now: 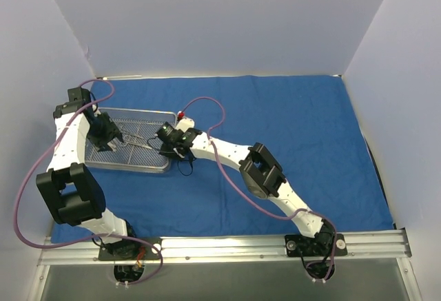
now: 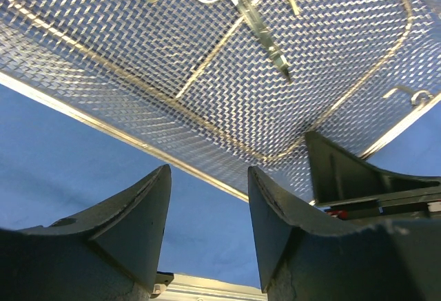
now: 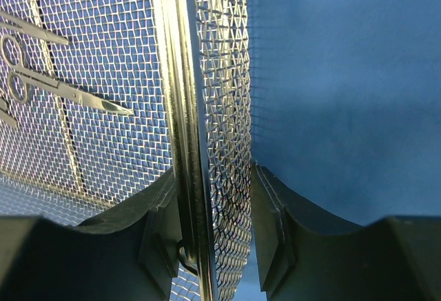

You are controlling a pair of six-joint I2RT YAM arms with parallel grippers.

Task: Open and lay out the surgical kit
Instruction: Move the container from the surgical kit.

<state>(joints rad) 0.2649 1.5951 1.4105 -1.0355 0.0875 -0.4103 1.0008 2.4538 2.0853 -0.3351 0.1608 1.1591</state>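
- Cloth wrap (image 1: 310, 142) already lies open and flat on the worktop; tray (image 1: 131, 167) stands on its left part, with instruments (image 1: 141, 138) inside, not yet laid out.
- Right pincer (image 3: 210, 177) is closed on the tray's right wall; left pincer (image 2: 207, 177) hovers open, empty.
- Pale walls (image 1: 227, 18) enclose the worktop on three sides.

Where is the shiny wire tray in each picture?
Top external: wire tray left of centre.
Left wrist: fills the top, beyond the left tool.
Right wrist: its rim runs up the middle, gripped by the right tool.
Shared landmark: the blue cloth under it.
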